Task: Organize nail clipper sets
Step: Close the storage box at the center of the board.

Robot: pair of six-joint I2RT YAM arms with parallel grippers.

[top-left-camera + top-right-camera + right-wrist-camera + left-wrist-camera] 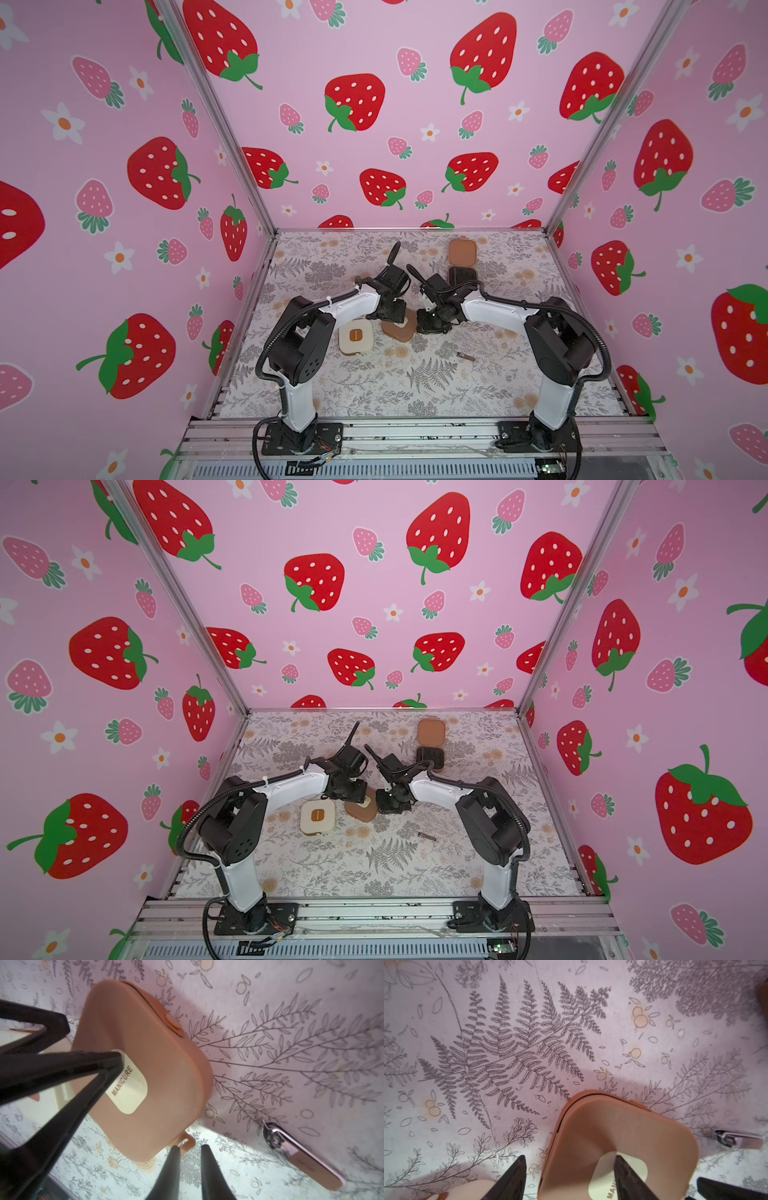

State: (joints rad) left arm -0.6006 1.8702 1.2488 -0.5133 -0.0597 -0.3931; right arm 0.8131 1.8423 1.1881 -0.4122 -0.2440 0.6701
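A closed brown case (400, 331) (623, 1126) with a cream MANICURE badge (128, 1088) lies mid-table between both arms. My left gripper (570, 1157) (392, 318) is open and straddles one edge of the case. One of its fingertips (116, 1057) rests on the badge, the other hangs over the table beside the case. My right gripper (190, 1147) (428, 326) has its jaws a narrow gap apart, tips at the case's small loop tab (188, 1142), with only table showing between them. A cream case (356, 336) (317, 816) lies closed just left of the brown one.
An open brown case lies at the back right, lid (462, 252) flat and black slotted base (462, 275) nearer. A lone metal nail clipper (465, 356) (291, 1147) (733, 1140) lies on the patterned table (374, 386), right of the closed brown case. Pink walls enclose three sides.
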